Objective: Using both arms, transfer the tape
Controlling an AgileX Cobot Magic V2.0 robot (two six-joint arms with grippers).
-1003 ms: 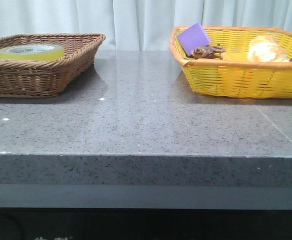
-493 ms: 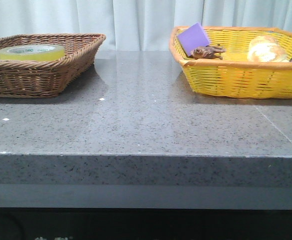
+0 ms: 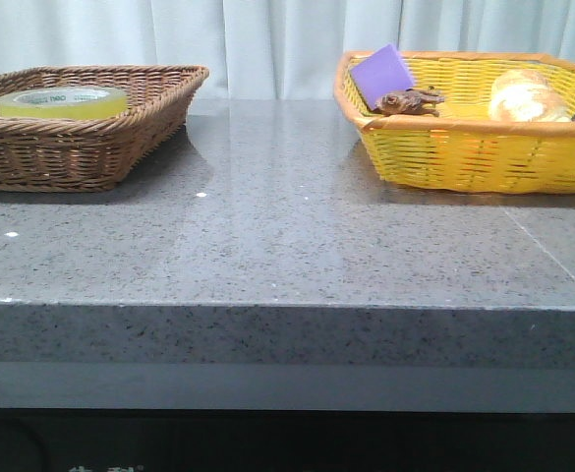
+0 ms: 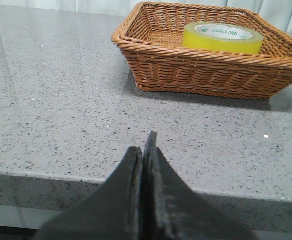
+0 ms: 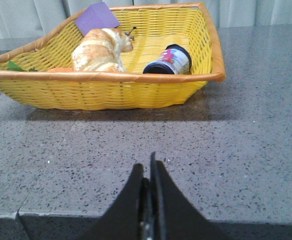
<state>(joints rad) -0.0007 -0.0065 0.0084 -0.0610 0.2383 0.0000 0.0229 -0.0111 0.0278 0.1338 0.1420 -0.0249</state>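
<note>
The tape [image 3: 61, 101], a yellow-green roll with a white core printed in green, lies flat in the brown wicker basket [image 3: 120, 138] at the table's far left. It also shows in the left wrist view [image 4: 222, 38], inside the same basket [image 4: 205, 75]. My left gripper [image 4: 145, 145] is shut and empty, low at the table's front edge, well short of the basket. My right gripper [image 5: 148, 167] is shut and empty at the front edge, facing the yellow basket [image 5: 111, 90]. Neither arm shows in the front view.
The yellow basket [image 3: 464, 147] at the far right holds a purple block [image 3: 381, 74], a small brown figure [image 3: 408, 100], a bread bun [image 3: 525, 96] and a dark jar [image 5: 168, 60]. The grey stone tabletop [image 3: 277, 226] lies between the baskets.
</note>
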